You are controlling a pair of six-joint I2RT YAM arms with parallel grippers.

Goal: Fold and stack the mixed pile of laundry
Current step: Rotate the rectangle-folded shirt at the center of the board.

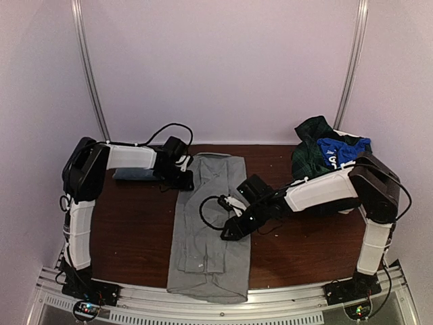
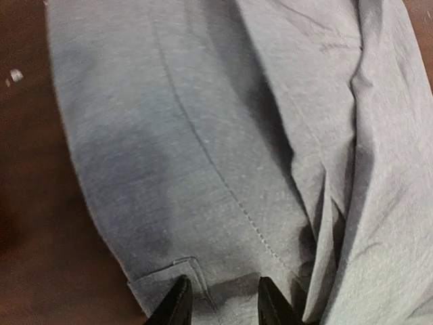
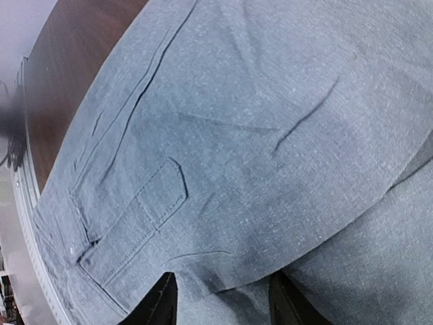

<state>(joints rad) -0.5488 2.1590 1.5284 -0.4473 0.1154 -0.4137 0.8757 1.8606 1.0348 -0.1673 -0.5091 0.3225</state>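
grey cloth is what both of your tools are over: a grey long-sleeved shirt lies spread flat down the middle of the dark wooden table. its long axis runs from the far edge towards you, with the collar end far and the wider end hanging just over the near rail.

your left gripper sits at the far-left shoulder. its fingers are partly apart, with flat cloth showing between them. nothing looks pinched, though you cannot tell from here whether the tips touch the fabric.

your right gripper is on the shirt's right side, about halfway along and just past a flapped pocket. its fingers are also partly spread over smooth cloth and have hold of nothing that you can see.

the relation to mind is that the two tools stand at different stations along the same long axis, left far and right at the middle. a fold of the far end towards you would probably hinge on a line across the shirt near your right tool. the left arm is the nearer one to the end that has to travel.

the mixed laundry pile, plaid with bright blue and white, is heaped in the far right corner behind your right arm, well apart from the shirt. the right arm is nearer to it. a small folded stack lies under your left arm, just beside the shoulder.
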